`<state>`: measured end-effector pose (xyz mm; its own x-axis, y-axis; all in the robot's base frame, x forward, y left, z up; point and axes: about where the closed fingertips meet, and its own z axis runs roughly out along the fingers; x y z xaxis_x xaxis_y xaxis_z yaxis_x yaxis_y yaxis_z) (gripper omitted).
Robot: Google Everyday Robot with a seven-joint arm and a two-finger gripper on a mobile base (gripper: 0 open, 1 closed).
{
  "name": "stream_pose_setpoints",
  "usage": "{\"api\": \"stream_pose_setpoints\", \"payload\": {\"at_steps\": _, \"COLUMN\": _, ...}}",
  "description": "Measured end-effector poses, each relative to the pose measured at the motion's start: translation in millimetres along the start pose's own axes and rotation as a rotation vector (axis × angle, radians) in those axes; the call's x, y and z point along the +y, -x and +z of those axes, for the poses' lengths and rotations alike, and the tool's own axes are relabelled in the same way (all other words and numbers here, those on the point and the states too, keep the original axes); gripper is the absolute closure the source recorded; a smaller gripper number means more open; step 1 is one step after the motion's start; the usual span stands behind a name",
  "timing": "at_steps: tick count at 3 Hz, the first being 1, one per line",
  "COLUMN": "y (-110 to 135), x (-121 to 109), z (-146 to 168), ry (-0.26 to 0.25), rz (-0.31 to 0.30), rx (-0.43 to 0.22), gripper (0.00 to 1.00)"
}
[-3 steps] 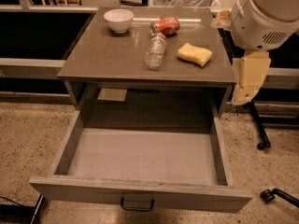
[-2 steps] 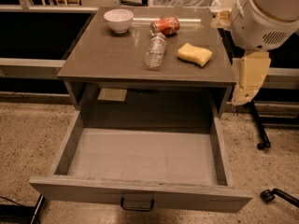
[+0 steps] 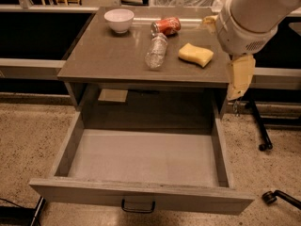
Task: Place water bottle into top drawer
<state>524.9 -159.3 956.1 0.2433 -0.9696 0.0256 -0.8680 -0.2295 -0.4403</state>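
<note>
The water bottle point(image 3: 156, 51) is a clear crinkled plastic bottle. It lies on its side in the middle of the grey tabletop point(image 3: 103, 60), cap end toward the back. The top drawer point(image 3: 141, 157) is pulled fully out below the tabletop. It shows a bare flat grey bottom and a dark handle point(image 3: 138, 206) centred on its front panel. My gripper point(image 3: 238, 89) hangs below the white arm point(image 3: 249, 18) at the table's right edge. It is right of the bottle, above the drawer's right side, and holds nothing that I can see.
On the tabletop a white bowl point(image 3: 119, 20) stands at the back left. A red soda can point(image 3: 166, 26) lies behind the bottle and a yellow sponge point(image 3: 195, 54) lies to its right. Chair casters point(image 3: 265, 146) stand on the speckled floor at right.
The arm and gripper have shifted slightly to the left, toward the table's right edge. The bottle, the drawer and the other objects have not moved.
</note>
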Motion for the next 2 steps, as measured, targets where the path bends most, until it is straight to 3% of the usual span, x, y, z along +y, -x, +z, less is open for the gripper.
{"api": "stream_pose_setpoints", "payload": {"at_steps": 1, "y": -10.4, "x": -17.9, "z": 38.1, "ry": -0.086, "rz": -0.140, "rx": -0.035, "gripper": 0.00}}
{"api": "stream_pose_setpoints", "payload": {"at_steps": 2, "y": -9.5, "x": -33.1, "z": 41.1, "ry": -0.154, "rz": -0.228, "rx": -0.045, "gripper": 0.00}}
